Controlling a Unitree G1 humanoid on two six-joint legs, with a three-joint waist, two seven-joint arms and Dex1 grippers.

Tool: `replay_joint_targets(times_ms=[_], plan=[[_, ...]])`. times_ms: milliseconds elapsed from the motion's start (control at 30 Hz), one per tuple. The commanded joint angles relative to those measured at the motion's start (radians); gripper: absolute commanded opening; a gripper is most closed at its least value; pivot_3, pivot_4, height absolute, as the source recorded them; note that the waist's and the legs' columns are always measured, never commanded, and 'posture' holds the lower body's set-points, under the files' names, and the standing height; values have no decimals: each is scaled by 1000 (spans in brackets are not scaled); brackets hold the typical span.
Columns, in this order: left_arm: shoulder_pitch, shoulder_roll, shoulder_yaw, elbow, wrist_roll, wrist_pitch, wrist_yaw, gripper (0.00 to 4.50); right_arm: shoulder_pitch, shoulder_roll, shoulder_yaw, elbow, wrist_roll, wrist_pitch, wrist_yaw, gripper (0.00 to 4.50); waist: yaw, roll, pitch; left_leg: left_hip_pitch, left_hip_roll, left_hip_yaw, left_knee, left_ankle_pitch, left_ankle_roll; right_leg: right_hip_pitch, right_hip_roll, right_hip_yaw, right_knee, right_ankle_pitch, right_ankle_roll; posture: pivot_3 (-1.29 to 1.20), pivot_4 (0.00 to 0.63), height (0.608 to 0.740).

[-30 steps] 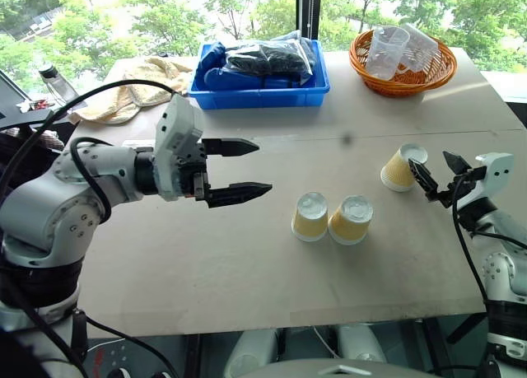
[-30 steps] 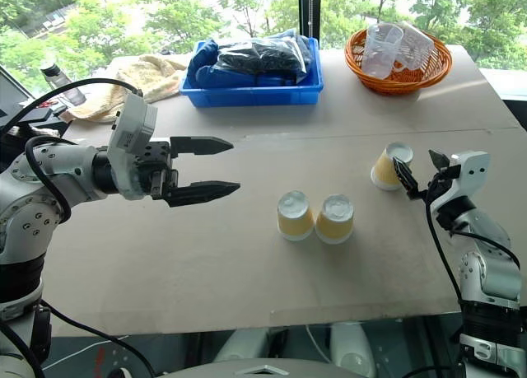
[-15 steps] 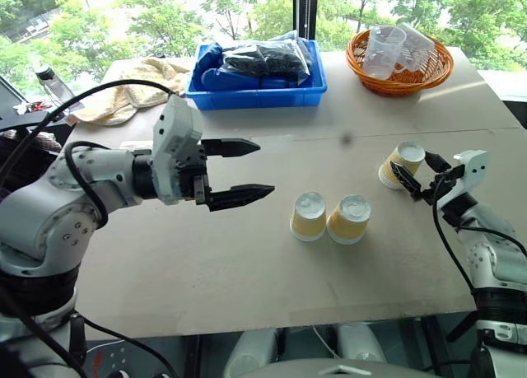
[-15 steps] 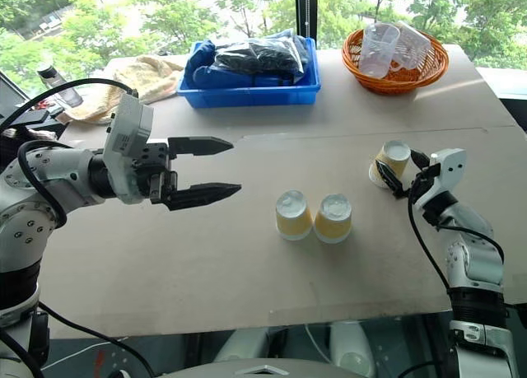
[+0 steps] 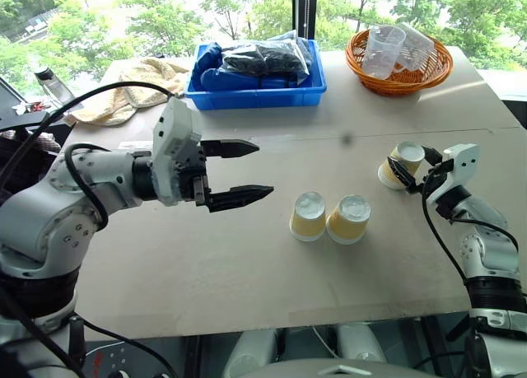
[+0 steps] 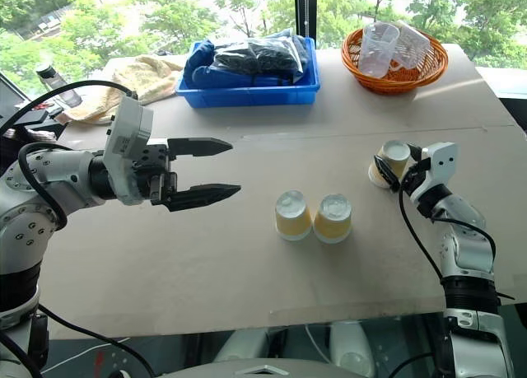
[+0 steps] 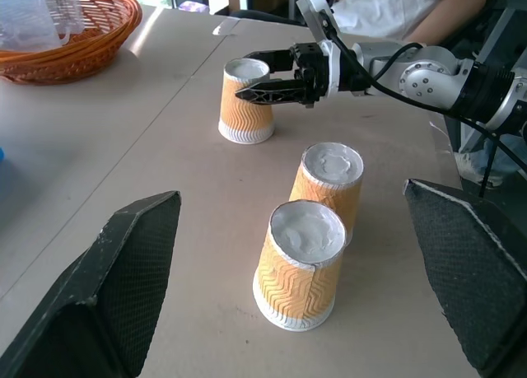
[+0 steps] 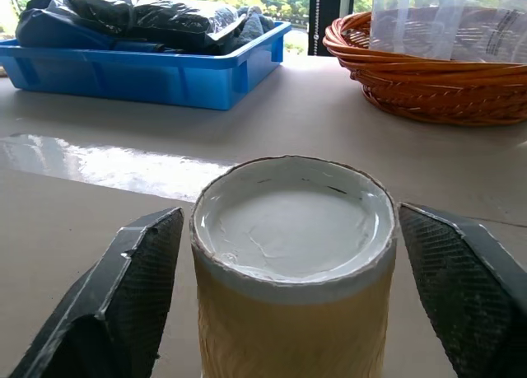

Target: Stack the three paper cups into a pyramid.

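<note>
— Where do your tools stand?

— My left tool (image 5: 263, 169) hangs released over the worktop (image 5: 206, 263), its two black fingers spread wide and pointing across toward the middle, with nothing between them. My right tool (image 5: 406, 161) is at the far right and still open around the third paper cup (image 7: 244, 114), one finger to each side, not yet closed on it.

— Is that cup off the surface?

— No. It stands upside down on the worktop, base up, rim down.

— And the other two?

— One paper cup (image 5: 310, 216) and its neighbour (image 5: 349, 219) stand upside down near the middle, side by side and touching. They are just past my left fingertips and well apart from the third cup, which sits farther back and to the right. Nothing rests on top of the pair.

— What else is on there?

— At the back right, an orange wicker basket (image 5: 401, 61) holding clear plastic measuring cups (image 5: 387, 49). At the back centre, a blue bin (image 5: 259, 86) with dark bags in it. Left of the bin lies a crumpled yellowish towel (image 5: 132, 86), and a bottle (image 5: 53, 81) lies near the far left corner.

— Anyone nearby?

— In my left wrist view, a person in a white shirt (image 7: 395, 7) is beyond my right arm.
</note>
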Motion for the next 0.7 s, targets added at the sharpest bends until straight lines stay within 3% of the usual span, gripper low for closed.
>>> replay_joint_targets(times_ms=[33,233,500,700], plan=[[8,5,23,-20,6,-24,-4,4500,-7,-4,-9,-32,16,-12,10,2271,0,0,0,0,0,0,0,0,0,0,0,0,0,0,0,0,150,740],[10,14,20,-21,8,-31,-12,4500,-14,-8,-12,-125,88,34,56,2243,0,1,0,0,0,0,0,0,0,0,0,0,0,0,0,0,150,740],[43,27,-4,-14,40,-44,-44,4500,1,-114,69,-498,373,348,223,2243,-1,1,1,-6,0,-1,1,0,0,-5,0,0,1,0,0,0,150,740],[41,19,-15,-17,56,-67,-72,4500,17,-182,141,-626,455,454,311,2243,5,1,1,-7,0,-1,2,0,0,-6,-1,0,1,0,0,0,150,740]])
